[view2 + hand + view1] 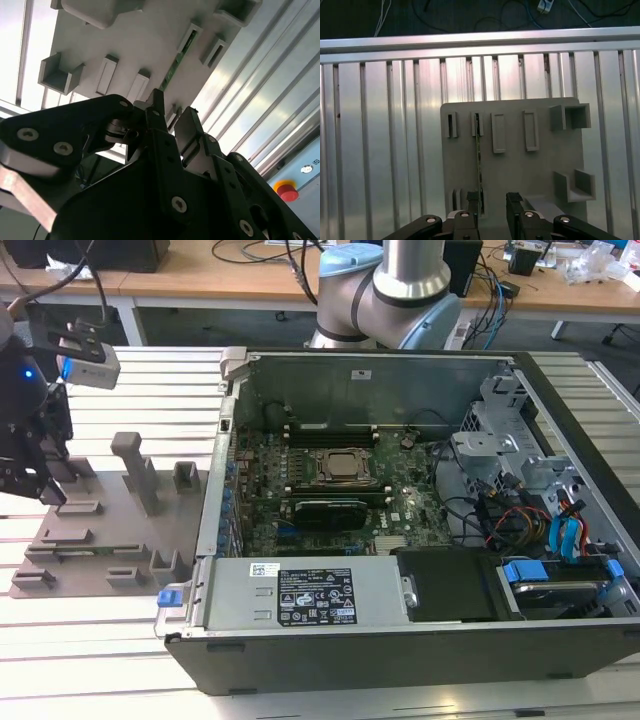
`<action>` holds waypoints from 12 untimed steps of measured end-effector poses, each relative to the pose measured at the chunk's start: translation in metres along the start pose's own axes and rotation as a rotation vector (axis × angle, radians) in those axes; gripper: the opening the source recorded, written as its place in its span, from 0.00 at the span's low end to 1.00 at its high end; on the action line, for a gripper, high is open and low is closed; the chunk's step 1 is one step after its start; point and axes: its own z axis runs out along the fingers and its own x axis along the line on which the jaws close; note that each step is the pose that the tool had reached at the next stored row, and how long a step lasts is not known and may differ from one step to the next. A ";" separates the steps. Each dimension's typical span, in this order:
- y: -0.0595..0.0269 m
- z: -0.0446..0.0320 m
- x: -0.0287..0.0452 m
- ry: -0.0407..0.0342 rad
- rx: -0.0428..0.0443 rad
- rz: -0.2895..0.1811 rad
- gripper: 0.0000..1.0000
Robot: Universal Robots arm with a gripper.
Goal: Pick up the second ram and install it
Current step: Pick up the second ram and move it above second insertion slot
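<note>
Item: ram (479,160), thin green stick, standing on its long edge in the grey plate (520,170) on the slatted surface (385,150), right beside the open case (400,610). Axis: long axis lies flat along the plate, roughly parallel to the surface's grooves. One end sits in a far slot (477,124), the other reaches the plate edge beneath the gripper (491,205). The broad faces are turned sideways toward the fingers (470,212). Gripper: over the plate's near edge, fingers spread and pinching nothing, with the gap opening across the ram's thickness. Hazards, as judged: in the first wrist view the ram lines up with one finger rather than with the middle of the gap. A straight descent could therefore land that finger on the top edge, pressing or tipping the stick in its slots. A hold taken only at this end could let the long stick tilt, and a tilted stick may bind when lifted.
</note>
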 end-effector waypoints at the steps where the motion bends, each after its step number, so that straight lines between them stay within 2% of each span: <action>1: -0.0001 0.0018 0.0000 0.0000 0.0000 0.000 0.36; 12: -0.0007 0.0148 0.0004 0.0000 0.0000 0.000 0.36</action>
